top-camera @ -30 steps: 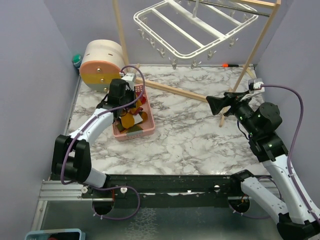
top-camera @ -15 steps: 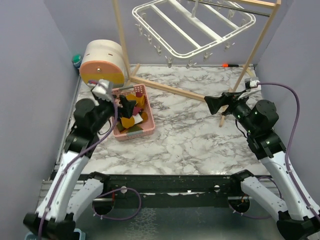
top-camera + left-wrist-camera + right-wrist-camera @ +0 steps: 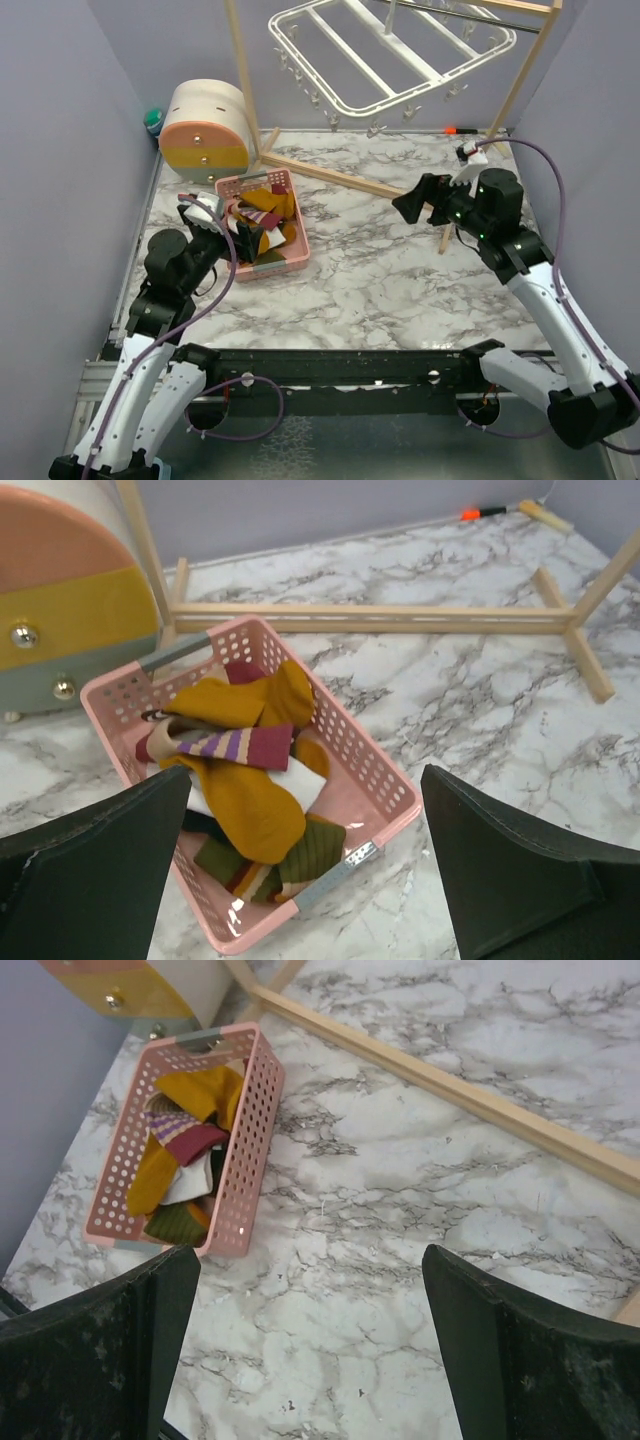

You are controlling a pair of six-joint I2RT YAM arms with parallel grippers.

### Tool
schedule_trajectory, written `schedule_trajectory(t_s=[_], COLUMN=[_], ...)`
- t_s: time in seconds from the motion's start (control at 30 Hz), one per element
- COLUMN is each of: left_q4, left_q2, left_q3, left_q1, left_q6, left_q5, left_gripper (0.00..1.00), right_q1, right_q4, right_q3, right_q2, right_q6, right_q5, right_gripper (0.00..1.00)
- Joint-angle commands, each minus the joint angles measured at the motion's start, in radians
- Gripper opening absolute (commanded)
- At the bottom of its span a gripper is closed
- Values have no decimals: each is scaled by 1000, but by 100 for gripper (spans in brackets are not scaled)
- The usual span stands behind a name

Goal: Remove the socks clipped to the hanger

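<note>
Left pincer (image 3: 305, 775) – released, jaws spread wide, nothing between them; it hovers over the pink basket (image 3: 355, 765) at centre left of the top view. Right pincer (image 3: 310, 1252) – also released and empty, hanging above bare marble tabletop (image 3: 420, 1290) at centre right.

Socks (image 3: 250, 815) – all those visible lie heaped in the basket: mustard, a red one with stripes, olive with a striped cuff, something dark underneath. None shows on the hanger (image 3: 430, 78), the white frame at upper centre of the top view under the wooden rack (image 3: 243, 75); its clips (image 3: 375, 128) dangle bare. The frame's far edge is cut off, so I cannot rule out a hidden one.

Handling, as a judgement – socks are light, limp and unbreakable, and the knit should not slip. Best taken at a bunched fold or the cuff, close under the clip, with a pull straight away from it. The hanger looks light and free-hanging, so expect it to swing under a tug.

Writing: no brand, label or lettering readable in any view.
</note>
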Motion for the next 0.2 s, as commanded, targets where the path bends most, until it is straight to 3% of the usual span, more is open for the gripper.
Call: schedule_trajectory(t_s=[0.0,0.17], left_q4=[21,62], left_q2=[23,55], left_q3=[2,2], left_q1=[5,5], left_q6=[23,36], left_q5=[26,32], left_gripper=[99,99], right_q1=[3,4], right_q4=[1,24], right_q3=[-16,-32], right_q2=[-102,-100], right_q6=[-33,-18], right_q5=[49,57], right_gripper=[100,100])
